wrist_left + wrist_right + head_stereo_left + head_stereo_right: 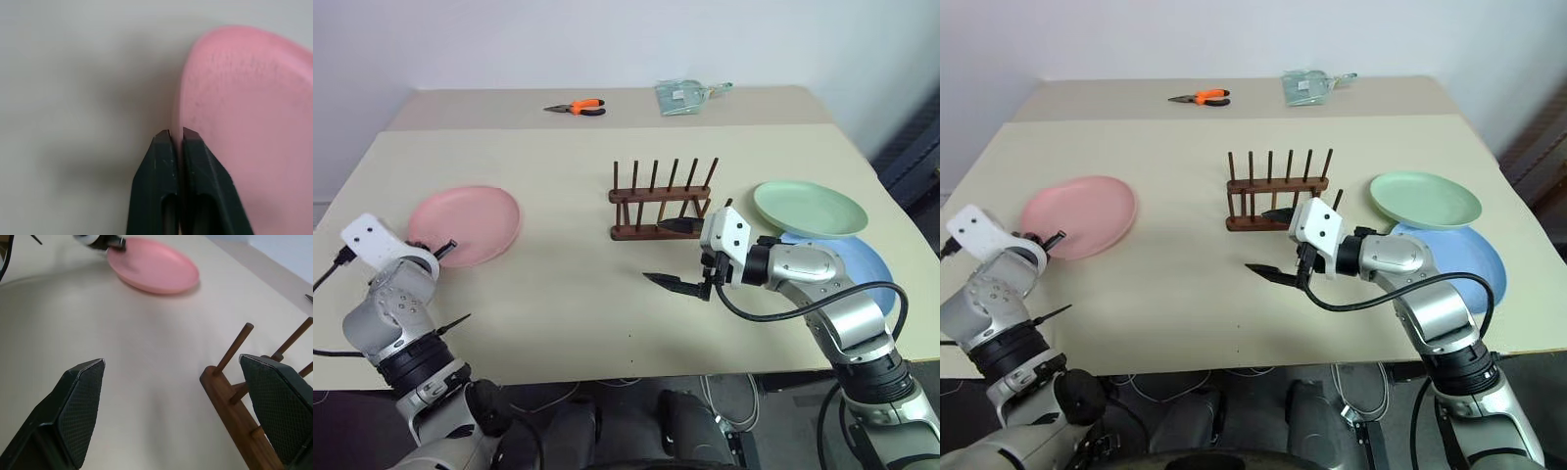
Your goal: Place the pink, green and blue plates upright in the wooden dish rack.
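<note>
The blue plate (862, 269) lay partly hidden: the green plate (809, 208) overlapped its far rim and the right arm behind the right claw (677, 255) covered its near left part. In the right wrist view, the wooden rack (234, 406) beside that claw was cut off by the picture's edge, and one finger (283, 406) hid part of it. At the left claw (176, 134), the pink plate (249, 122) was blurred and ran off the edge; whether the closed tips touched its rim could not be told.
</note>
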Tool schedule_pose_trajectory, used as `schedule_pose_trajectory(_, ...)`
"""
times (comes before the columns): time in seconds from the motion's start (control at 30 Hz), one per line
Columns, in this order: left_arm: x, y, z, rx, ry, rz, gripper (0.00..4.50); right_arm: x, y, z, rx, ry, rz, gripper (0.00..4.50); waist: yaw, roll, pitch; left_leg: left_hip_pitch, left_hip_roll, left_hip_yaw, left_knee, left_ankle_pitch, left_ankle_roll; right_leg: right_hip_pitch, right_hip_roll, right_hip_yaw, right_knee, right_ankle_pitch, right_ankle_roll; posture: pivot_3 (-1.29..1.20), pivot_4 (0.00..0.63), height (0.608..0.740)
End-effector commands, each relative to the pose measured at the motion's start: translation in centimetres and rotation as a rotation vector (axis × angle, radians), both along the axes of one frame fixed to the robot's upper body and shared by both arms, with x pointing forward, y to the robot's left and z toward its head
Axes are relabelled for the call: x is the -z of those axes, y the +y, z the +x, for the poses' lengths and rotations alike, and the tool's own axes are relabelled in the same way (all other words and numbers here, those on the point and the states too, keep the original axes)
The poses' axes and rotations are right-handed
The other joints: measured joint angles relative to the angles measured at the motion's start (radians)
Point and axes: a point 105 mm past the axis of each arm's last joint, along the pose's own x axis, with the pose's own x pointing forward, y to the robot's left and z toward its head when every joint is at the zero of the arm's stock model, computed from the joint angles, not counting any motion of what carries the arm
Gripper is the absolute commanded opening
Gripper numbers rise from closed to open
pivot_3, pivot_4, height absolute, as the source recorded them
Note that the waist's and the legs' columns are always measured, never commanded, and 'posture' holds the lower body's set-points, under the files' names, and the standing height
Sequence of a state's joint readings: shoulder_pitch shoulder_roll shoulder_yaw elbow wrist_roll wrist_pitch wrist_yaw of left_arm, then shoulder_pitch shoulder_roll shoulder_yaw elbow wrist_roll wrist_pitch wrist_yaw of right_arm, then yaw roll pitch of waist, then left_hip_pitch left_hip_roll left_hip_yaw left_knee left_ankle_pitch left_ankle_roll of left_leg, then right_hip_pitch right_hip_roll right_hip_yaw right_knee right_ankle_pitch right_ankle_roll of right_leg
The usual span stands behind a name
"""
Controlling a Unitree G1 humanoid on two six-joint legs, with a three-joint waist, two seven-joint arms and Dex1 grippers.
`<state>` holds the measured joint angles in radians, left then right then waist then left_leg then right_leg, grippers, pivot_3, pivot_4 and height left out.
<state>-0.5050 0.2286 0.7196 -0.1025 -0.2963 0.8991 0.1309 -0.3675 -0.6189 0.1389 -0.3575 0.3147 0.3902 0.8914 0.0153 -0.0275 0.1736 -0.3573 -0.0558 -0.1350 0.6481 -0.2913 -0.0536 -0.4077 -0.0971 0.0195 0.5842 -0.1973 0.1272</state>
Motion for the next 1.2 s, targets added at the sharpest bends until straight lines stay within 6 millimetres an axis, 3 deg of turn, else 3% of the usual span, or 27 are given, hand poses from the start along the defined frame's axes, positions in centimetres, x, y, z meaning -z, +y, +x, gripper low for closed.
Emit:
schedule_pose_trajectory(0.03,-8.6,-6.7,2.5,0.271,-0.338,0.235,0.03,-2.9,-0.4,1.1,0.056,-0.25,-0.017,4.5,0.005,-0.001,0.001,0.0,0.0,0.0,0.001,0.0,0.0,0.001,0.0,0.0,-0.001,0.0,0.0,0.0,0.15,0.74)
schedule_pose_trajectory(0.17,-11.7,-13.6,3.7,0.48,-0.422,0.434,0.03,-4.1,0.3,2.6,0.06,-0.504,-0.145,4.5,-0.005,-0.001,0.001,0.0,-0.001,0.001,0.0,0.0,0.0,0.001,0.0,0.001,-0.003,0.001,-0.001,0.0,0.15,0.74)
schedule_pose_trajectory(0.33,-15.5,-20.0,3.7,0.64,-0.562,0.358,0.03,-6.6,1.1,5.0,0.113,-0.741,-0.249,4.5,-0.029,-0.001,0.002,0.0,0.001,0.002,-0.002,0.0,0.0,-0.002,0.0,0.001,-0.002,0.001,-0.001,0.0,0.15,0.74)
schedule_pose_trajectory(0.5,-17.2,-22.9,3.0,0.727,-0.611,0.299,0.03,-6.6,1.0,6.2,0.149,-0.814,-0.331,4.5,-0.029,0.0,0.002,0.0,0.001,0.003,-0.003,0.0,0.0,-0.002,0.0,0.002,-0.002,0.001,-0.001,0.0,0.15,0.74)
schedule_pose_trajectory(0.53,-17.2,-23.2,2.9,0.742,-0.612,0.287,0.0,-6.5,0.9,6.4,0.155,-0.822,-0.347,4.26,-0.028,0.0,0.002,0.0,0.0,0.003,-0.002,0.0,0.0,-0.001,0.0,0.002,-0.003,0.001,-0.001,0.0,0.15,0.74)
schedule_pose_trajectory(0.6,-17.2,-23.5,2.7,0.761,-0.609,0.26,0.0,-6.4,0.7,6.6,0.164,-0.829,-0.36,3.66,-0.028,0.0,0.002,0.0,0.0,0.003,-0.002,0.0,0.0,-0.001,0.0,0.002,-0.003,0.001,-0.001,0.0,0.15,0.74)
schedule_pose_trajectory(0.83,-16.7,-23.1,2.6,0.773,-0.588,0.207,0.0,-7.0,0.0,7.4,0.209,-0.874,-0.371,0.09,-0.029,0.0,0.002,0.0,0.0,0.003,-0.002,0.0,0.0,-0.001,0.0,0.002,-0.002,0.001,-0.001,0.0,0.15,0.74)
schedule_pose_trajectory(0.87,-16.6,-23.1,2.5,0.778,-0.592,0.187,0.0,-7.1,0.0,7.4,0.215,-0.887,-0.373,0.09,-0.029,0.0,0.002,0.0,0.0,0.003,-0.002,0.0,0.0,-0.001,0.0,0.002,-0.002,0.001,-0.001,0.0,0.15,0.74)
schedule_pose_trajectory(0.93,-17.1,-22.5,2.5,0.756,-0.632,0.148,0.72,-7.3,-0.3,7.6,0.227,-0.905,-0.381,0.0,-0.028,0.0,0.002,0.0,0.0,0.003,-0.002,0.0,0.0,-0.001,0.0,0.002,-0.002,0.001,-0.001,0.0,0.15,0.74)
schedule_pose_trajectory(1.0,-19.3,-19.0,2.7,0.582,-0.737,0.044,1.54,-7.7,-1.5,7.7,0.281,-0.879,-0.342,0.0,-0.025,-0.001,0.003,0.0,0.0,0.003,-0.002,0.0,0.0,-0.001,0.0,0.002,-0.003,0.001,-0.001,0.0,0.15,0.74)
schedule_pose_trajectory(1.07,-20.0,-16.2,2.9,0.469,-0.763,0.095,2.43,-8.7,-3.1,7.7,0.344,-0.828,-0.241,0.0,-0.025,-0.001,0.003,-0.001,0.0,0.002,-0.001,0.0,0.0,-0.001,0.0,0.002,-0.003,0.001,-0.001,0.0,0.15,0.74)
schedule_pose_trajectory(1.1,-20.1,-15.7,2.9,0.456,-0.758,0.144,2.43,-9.2,-3.6,7.6,0.362,-0.809,-0.195,0.0,-0.028,-0.001,0.003,0.0,0.0,0.002,-0.002,0.0,0.0,-0.001,0.0,0.002,-0.003,0.001,-0.001,0.0,0.15,0.74)
schedule_pose_trajectory(1.2,-18.9,-15.9,2.9,0.549,-0.698,0.419,2.43,-11.7,-5.3,6.2,0.385,-0.567,0.19,0.0,-0.029,0.0,0.003,0.001,0.001,0.003,-0.003,0.0,0.0,-0.001,0.001,0.003,-0.002,0.001,-0.001,0.0,0.15,0.74)
